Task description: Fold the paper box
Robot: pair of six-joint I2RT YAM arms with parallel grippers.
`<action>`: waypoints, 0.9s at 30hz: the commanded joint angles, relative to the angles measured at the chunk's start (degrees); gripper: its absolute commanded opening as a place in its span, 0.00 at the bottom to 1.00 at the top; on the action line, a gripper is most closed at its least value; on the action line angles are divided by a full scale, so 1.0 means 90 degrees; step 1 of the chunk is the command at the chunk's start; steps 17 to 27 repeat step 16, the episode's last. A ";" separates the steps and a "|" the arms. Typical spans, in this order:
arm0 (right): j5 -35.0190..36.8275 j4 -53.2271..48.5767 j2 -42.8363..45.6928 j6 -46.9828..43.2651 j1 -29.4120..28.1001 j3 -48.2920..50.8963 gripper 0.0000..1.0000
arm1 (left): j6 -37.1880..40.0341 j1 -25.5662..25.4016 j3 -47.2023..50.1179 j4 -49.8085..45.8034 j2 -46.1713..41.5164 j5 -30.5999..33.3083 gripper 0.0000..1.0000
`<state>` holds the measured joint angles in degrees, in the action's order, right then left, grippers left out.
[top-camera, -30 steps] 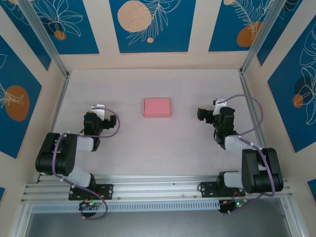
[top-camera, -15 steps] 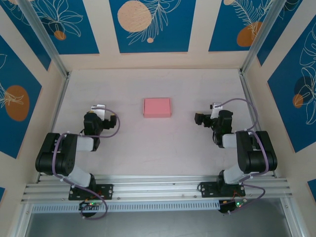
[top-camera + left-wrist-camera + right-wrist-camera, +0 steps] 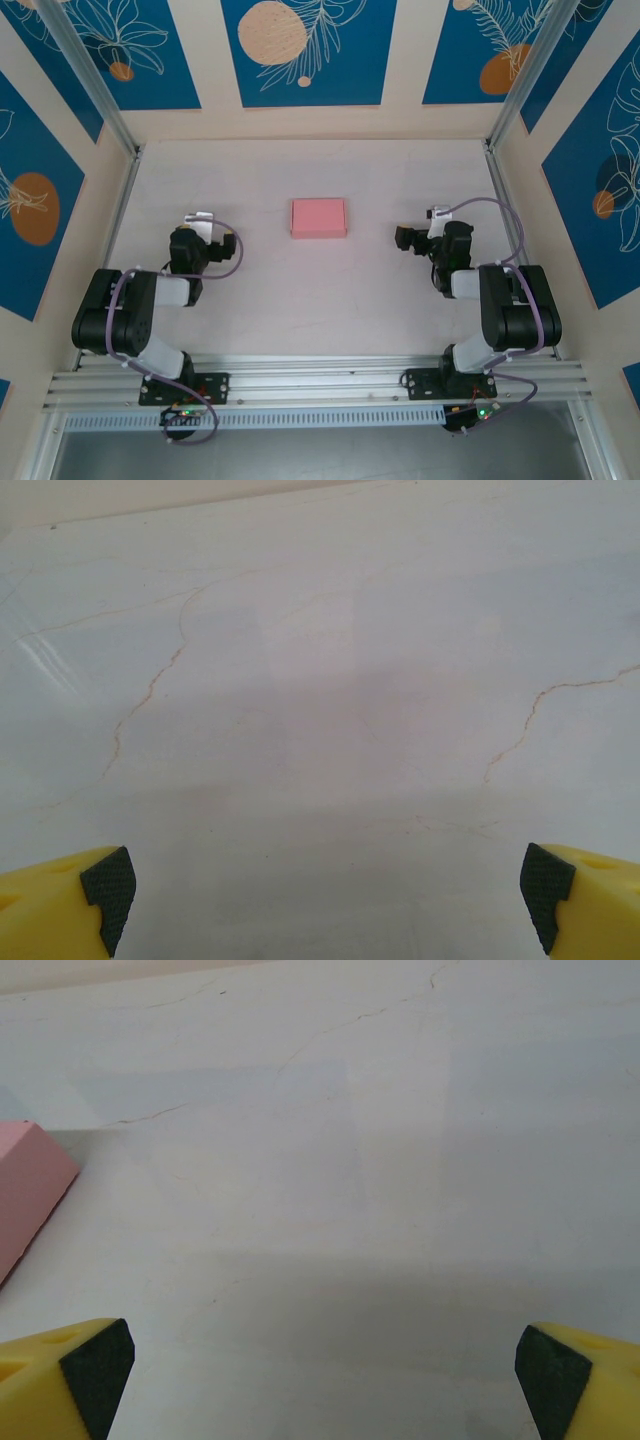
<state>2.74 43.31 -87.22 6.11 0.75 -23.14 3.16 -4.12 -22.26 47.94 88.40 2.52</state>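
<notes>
The counter [image 3: 300, 290] is a pale, matte surface with faint hairline veins, which show closely in both wrist views. Cream walls enclose it on three sides and carry blue panels [image 3: 305, 50] printed with leaf outlines and orange discs. Aluminium posts [image 3: 92, 85] stand at the rear corners. A slotted rail [image 3: 320, 378] runs along the near edge and carries both arm bases. The paper box [image 3: 319, 217], a flat pink rectangle, lies near the counter centre, slightly rearward, between the arms and well apart from each. One corner of it enters the right wrist view at the left edge. The left tool [image 3: 325, 900] and the right tool [image 3: 320, 1375] are both spread wide, holding nothing, aimed at the counter. A purple cable [image 3: 232, 255] loops at each wrist
</notes>
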 commanded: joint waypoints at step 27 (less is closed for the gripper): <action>-0.0012 0.0251 0.0004 -0.0064 -0.0046 -0.0110 0.99 | -0.0027 0.0077 -0.0056 0.0025 -0.0027 -0.0222 1.00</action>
